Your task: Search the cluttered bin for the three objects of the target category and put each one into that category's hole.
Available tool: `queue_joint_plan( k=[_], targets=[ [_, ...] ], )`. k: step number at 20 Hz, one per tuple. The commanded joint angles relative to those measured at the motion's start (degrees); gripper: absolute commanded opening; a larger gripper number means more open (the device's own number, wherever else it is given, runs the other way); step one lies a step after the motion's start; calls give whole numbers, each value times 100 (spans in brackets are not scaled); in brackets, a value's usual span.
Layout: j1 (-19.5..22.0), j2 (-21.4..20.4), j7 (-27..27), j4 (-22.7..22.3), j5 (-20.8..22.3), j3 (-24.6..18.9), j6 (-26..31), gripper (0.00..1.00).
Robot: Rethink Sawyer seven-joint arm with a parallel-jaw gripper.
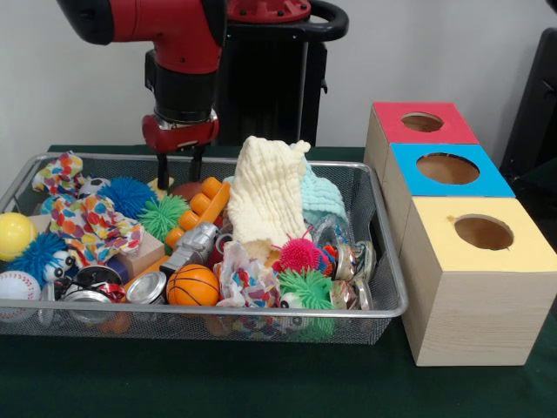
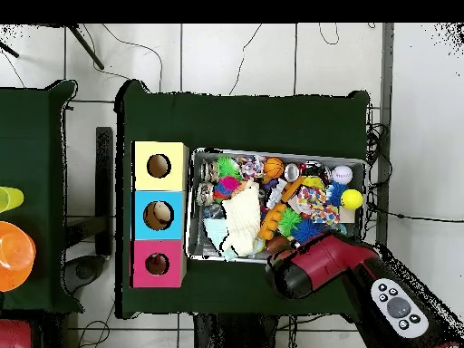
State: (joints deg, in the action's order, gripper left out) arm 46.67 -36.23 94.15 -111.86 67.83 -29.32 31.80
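Silver mesh bin point(image 1: 383, 252) holds the clutter; the gripper point(image 1: 180, 171) dips in at its far side, fingers apparently parted, empty. Probe gently beneath the orange studded block point(image 1: 198, 211) for soft animals.

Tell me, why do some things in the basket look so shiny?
In the front view, room light glints off the metal cans and the bin's rim, while the soft cream cloth stays dull. In the overhead view, the arm covers part of the bin, so less shine shows.
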Motion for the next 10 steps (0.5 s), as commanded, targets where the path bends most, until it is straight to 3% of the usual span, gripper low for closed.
queue_joint_plan(
  k=[1,4,6,10],
  targets=[
    [24,168,-1230,220,623,197,67,100],
    [-125,-95,-1101,292,1071,360,4,100],
    [-11,-45,-1346,356,1019,302,50,100],
    [-162,-21,-1080,355,1164,381,69,100]
  ],
)
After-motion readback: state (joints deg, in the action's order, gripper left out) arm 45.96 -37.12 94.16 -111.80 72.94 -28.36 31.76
